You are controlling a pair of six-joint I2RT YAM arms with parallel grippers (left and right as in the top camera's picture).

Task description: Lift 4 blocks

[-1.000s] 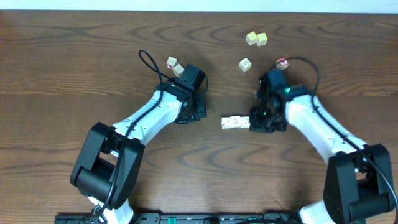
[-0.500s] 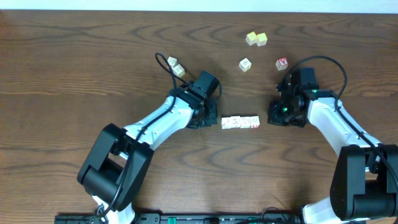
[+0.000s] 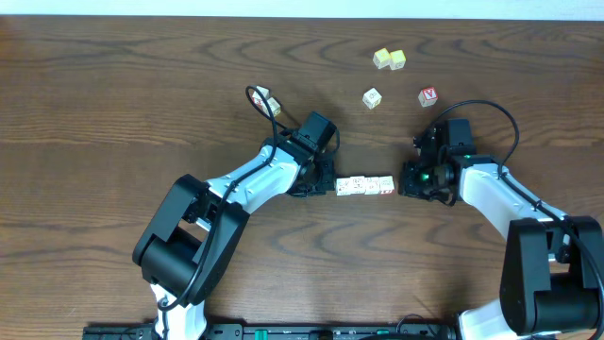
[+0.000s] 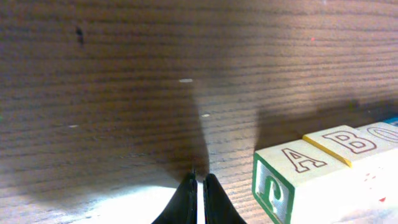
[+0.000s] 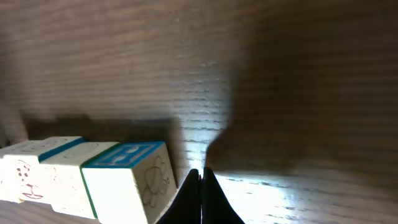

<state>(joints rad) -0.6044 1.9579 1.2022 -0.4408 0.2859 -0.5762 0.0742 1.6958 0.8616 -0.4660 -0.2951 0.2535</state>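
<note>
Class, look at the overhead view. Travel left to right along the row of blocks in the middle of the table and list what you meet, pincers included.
left pincer → row of blocks → right pincer

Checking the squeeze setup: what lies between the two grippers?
Only the row of blocks, end to end, between the left gripper and right gripper; the overhead view shows it.
</note>
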